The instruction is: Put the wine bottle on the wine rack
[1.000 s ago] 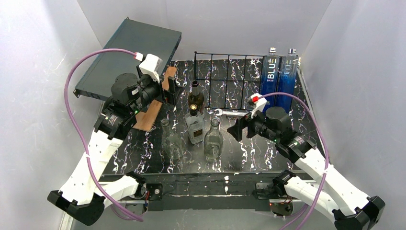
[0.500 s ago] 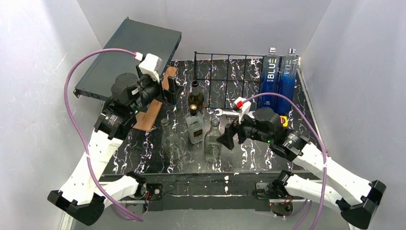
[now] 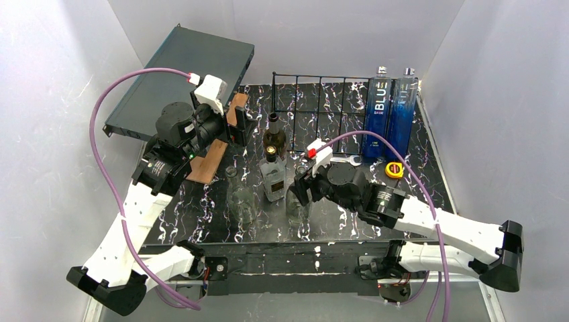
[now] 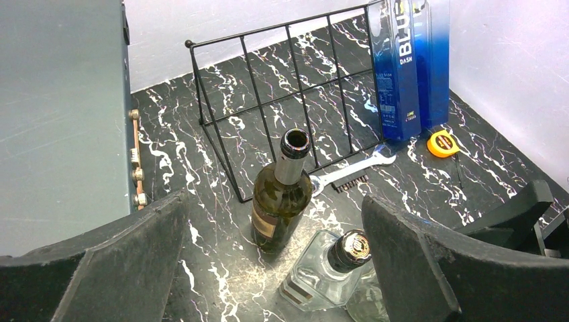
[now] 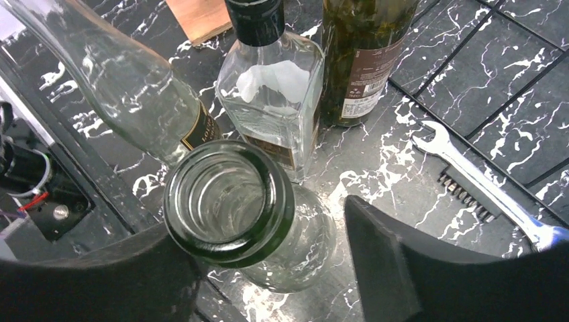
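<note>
Black marble-look table (image 3: 201, 215) is taking up most of the scene, with a big flat grey box (image 3: 181, 74) leaning up at the back left. Next biggest is the wine rack (image 3: 315, 111), thin black wire, sitting along the back edge with two blue bottles (image 3: 379, 117) standing at its right end.

The wine bottle (image 4: 282, 194), dark green with its mouth open, is standing upright on the table just in front of the rack's left half, so it's not sitting in any slot yet. Nothing is gripping it.

A square bottle (image 3: 272, 176) with a black cap is standing just in front of the wine bottle. To either side of that, a tall clear bottle (image 3: 239, 198) is standing on the left and a round clear bottle (image 5: 231, 201) on the right.

The right gripper (image 5: 258, 218) is straddling the round clear bottle's neck. Its fingers are apart: one is hiding under the rim, while the other is showing a clear gap, so it isn't clamping. The left gripper (image 4: 274, 200) is hovering wide apart to the left of the wine bottle with nothing between its fingers.

Smaller stuff: a wooden board (image 3: 208, 163) is lying under the left arm, a wrench (image 3: 342, 159) is lying in front of the rack, and a yellow tape measure (image 3: 394, 169) is sitting near the blue bottles.
</note>
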Action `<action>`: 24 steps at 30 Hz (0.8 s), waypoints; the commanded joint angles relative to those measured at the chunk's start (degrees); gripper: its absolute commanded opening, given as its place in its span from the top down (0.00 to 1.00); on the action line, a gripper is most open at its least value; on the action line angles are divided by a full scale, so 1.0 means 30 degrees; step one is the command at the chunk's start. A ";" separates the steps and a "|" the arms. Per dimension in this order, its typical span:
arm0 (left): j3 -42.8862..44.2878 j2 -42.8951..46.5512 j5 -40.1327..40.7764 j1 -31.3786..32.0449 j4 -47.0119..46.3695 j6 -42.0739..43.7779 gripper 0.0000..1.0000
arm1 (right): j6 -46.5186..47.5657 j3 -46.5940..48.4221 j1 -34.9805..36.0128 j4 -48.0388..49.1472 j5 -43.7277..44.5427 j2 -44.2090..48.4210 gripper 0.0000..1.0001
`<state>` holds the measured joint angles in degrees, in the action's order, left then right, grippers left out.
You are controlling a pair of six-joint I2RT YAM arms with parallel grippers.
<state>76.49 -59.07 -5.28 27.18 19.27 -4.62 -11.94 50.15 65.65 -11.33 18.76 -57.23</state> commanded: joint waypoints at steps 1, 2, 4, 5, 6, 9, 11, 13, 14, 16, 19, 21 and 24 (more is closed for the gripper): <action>-0.0057 0.0259 0.0037 0.0085 -0.0445 0.0161 0.01 | -0.0267 0.0522 0.0090 0.1288 0.1011 -0.0171 0.30; -0.0075 0.0219 0.0003 0.0081 -0.0446 0.0164 0.01 | -0.0456 0.0441 0.0090 0.1309 0.1107 -0.0295 0.32; -0.0072 0.0204 0.0002 0.0081 -0.0446 0.0136 0.01 | -0.0621 0.0382 0.0090 0.1366 0.1165 -0.0464 0.36; -0.0111 0.0207 0.0002 0.0081 -0.0471 0.0153 0.01 | -0.0644 0.0365 0.0076 0.1422 0.1144 -0.0526 0.37; -0.0098 0.0200 0.0002 0.0081 -0.0475 0.0155 0.01 | -0.0687 0.0363 0.0088 0.1447 0.1156 -0.0592 0.37; -0.0129 0.0207 0.0056 0.0081 -0.0504 0.0164 0.01 | -0.0828 0.0320 0.0090 0.1456 0.1343 -0.0711 0.43; -0.0124 0.0264 0.0117 0.0081 -0.0475 0.0185 0.01 | -0.0867 0.0221 0.0090 0.1461 0.1750 -0.0578 0.57; -0.0132 0.0293 0.0162 0.0088 -0.0475 0.0222 0.01 | -0.0825 0.0188 0.0090 0.1549 0.2043 -0.0381 0.69; -0.0137 0.0295 0.0176 0.0082 -0.0475 0.0222 0.01 | -0.0798 0.0202 0.0090 0.1551 0.2282 -0.0314 0.75; -0.0137 0.0267 0.0177 0.0081 -0.0473 0.0223 0.01 | -0.0730 0.0216 0.0090 0.1637 0.2515 -0.0170 0.86; -0.0133 0.0243 0.0176 0.0081 -0.0475 0.0223 0.01 | -0.0449 0.0295 0.0090 0.1668 0.3161 0.0004 0.99; -0.0140 0.0236 0.0149 0.0081 -0.0479 0.0223 0.01 | -0.0310 0.0375 0.0090 0.1710 0.3585 0.0082 0.99; -0.0109 0.0181 0.0048 0.0081 -0.0475 0.0179 0.01 | -0.0064 0.0428 0.0089 0.1910 0.3963 0.0193 0.99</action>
<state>76.44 -59.07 -5.28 27.18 19.27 -4.54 -13.45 50.09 65.80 -9.65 25.80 -59.11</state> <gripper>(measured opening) 0.992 0.521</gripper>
